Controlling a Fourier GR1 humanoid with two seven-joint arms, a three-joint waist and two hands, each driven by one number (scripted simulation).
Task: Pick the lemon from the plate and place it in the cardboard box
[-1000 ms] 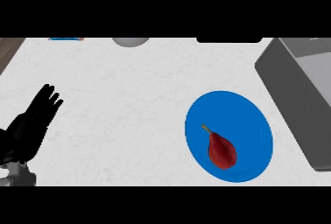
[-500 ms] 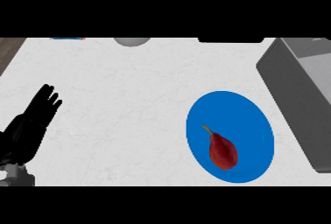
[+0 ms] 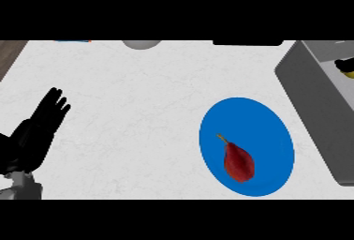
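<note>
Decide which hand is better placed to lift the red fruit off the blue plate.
Probably right, though barely in view: red fruit, blue plate and box lie rightward; the left hand rests far left.

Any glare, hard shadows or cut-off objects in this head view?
Head view: even light, no glare on the white counter; no hard shadow under the blue plate; the grey box is cut off at the right edge; the left hand reads as a dark silhouette.

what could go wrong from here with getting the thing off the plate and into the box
1. The task says lemon, but the blue plate holds a dark red, tapered fruit; a lemon search there may find nothing.
2. The left hand shows, open at the far left; reaching across may be awkward.
3. The right hand holds the yellow lemon at the grey box, not yet released.
</note>
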